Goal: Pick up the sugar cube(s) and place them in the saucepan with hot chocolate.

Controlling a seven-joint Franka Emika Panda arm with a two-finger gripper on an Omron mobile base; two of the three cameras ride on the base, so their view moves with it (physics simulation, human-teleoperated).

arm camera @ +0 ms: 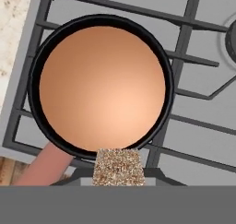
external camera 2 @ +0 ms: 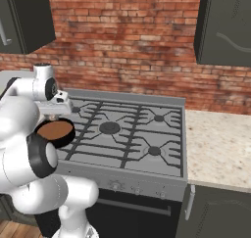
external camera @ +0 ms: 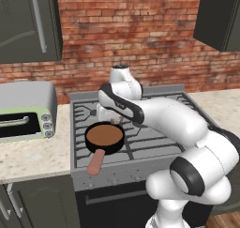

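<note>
Item 1. End effector point(arm camera: 118, 172): clenched on a sugar cube point(arm camera: 118, 167), a speckled tan-and-white block seen in the hand view between the two fingertips, at the bottom centre. In the left base view the end effector point(external camera: 108, 115) hangs from the white arm above the stove, its fingertips hidden behind the wrist.

Item 2. Saucepan with hot chocolate point(arm camera: 100, 86): round, black-rimmed, shallow, filled with a smooth brown surface. It lies directly below and just ahead of the end effector; in the hand view the cube's upper edge overlaps the pan's near rim. The salmon-pink handle point(arm camera: 44, 167) runs from the rim towards the lower left of the hand view, beside the cube. In the left base view the saucepan point(external camera: 104, 137) sits just beneath the end effector, with its handle point(external camera: 96, 162) pointing to the stove's front edge.

Item 3. Stove point(external camera 2: 128, 129): grey gas hob with dark grates, under the pan; one other burner lies close behind the end effector, the rest to its right.

Item 4. Toaster oven point(external camera: 26, 110): silver and pale green, on the speckled desk point(external camera: 33, 156), well off to the end effector's left.

Item 5. Brick wall point(external camera: 126, 39) behind the stove, beyond the end effector; dark cabinets point(external camera: 29, 23) above.
</note>
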